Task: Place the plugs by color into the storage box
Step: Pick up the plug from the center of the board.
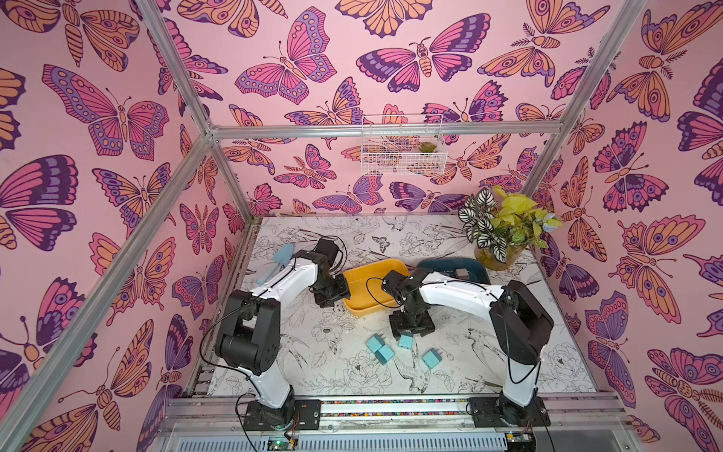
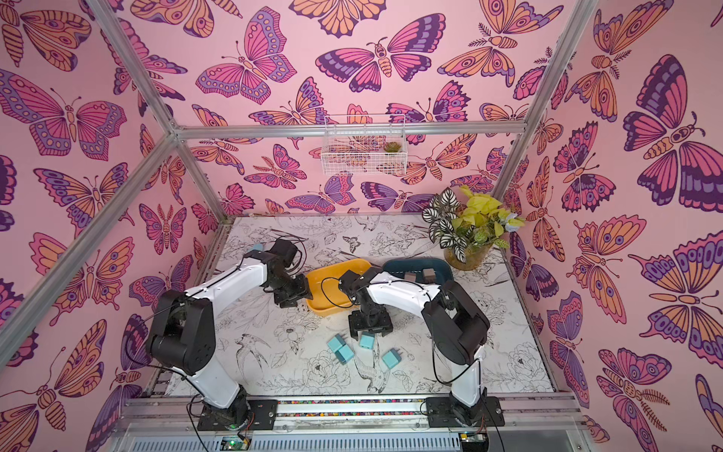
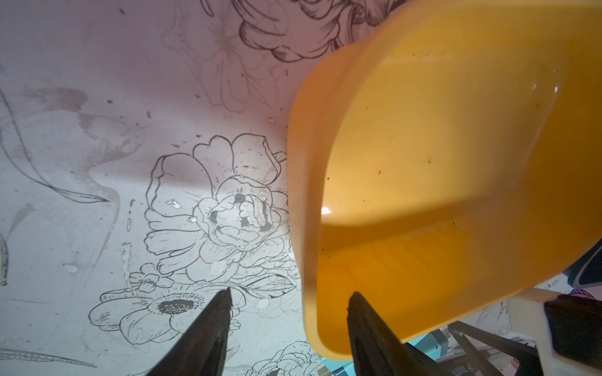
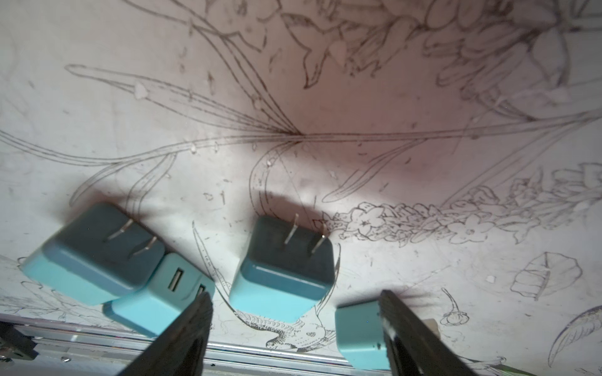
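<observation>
Right pincer (image 4: 294, 294), jaws apart, over teal plug (image 4: 283, 270) near table (image 1: 313, 371) front edge.
Centre it, descend astride flat sides, clear of prongs (image 4: 293, 232) and neighbour plug (image 4: 356, 338); left pincer (image 3: 290, 293) apart at yellow tray (image 3: 456, 162).

You are seeing two arms (image 1: 461, 291) wearing glossy white plastic shells (image 1: 291, 280) between bulky black joint housings (image 1: 250, 336). Thin black cables (image 1: 368, 291) are looping off them, black square base plates (image 1: 281, 415) are carrying pale screws (image 1: 315, 413), and dark tapered fingers (image 3: 208, 328) are tipping the left gripper (image 3: 290, 293).
</observation>
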`<state>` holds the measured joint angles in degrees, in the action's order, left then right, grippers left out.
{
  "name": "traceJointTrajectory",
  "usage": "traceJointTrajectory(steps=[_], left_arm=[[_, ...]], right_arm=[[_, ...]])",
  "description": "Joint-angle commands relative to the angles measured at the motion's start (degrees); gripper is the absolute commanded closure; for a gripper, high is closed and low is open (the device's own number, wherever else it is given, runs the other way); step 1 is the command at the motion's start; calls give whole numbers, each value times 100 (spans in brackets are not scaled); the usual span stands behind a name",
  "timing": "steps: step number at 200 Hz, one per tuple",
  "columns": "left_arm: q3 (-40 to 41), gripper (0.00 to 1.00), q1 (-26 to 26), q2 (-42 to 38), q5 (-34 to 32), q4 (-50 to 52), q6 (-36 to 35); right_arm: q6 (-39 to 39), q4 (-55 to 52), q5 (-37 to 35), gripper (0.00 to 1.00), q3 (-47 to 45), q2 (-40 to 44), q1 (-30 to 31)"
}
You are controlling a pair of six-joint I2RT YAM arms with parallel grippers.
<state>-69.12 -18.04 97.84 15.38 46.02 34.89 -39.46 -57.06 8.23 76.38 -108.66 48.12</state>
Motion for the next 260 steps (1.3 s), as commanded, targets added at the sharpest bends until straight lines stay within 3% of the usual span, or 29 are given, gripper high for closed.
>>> traceJointTrajectory(steps=[1, 62, 141, 194, 260], left_arm=[[20, 40, -19, 35, 34, 12, -123], [39, 40, -15, -27, 49, 17, -111], [88, 40, -6, -173, -12, 40, -221], [-105, 40, 7, -94, 23, 97, -282], [-197, 40, 11, -16, 62, 118, -272]], right_arm=[[-82, 102, 21, 22, -106, -128, 30], [295, -184, -318, 25, -70, -199, -41], [574, 186, -319, 25, -624, 612, -115], [1110, 411, -122, 26, -369, 317, -110], [1376, 775, -155, 29, -841, 366, -117]])
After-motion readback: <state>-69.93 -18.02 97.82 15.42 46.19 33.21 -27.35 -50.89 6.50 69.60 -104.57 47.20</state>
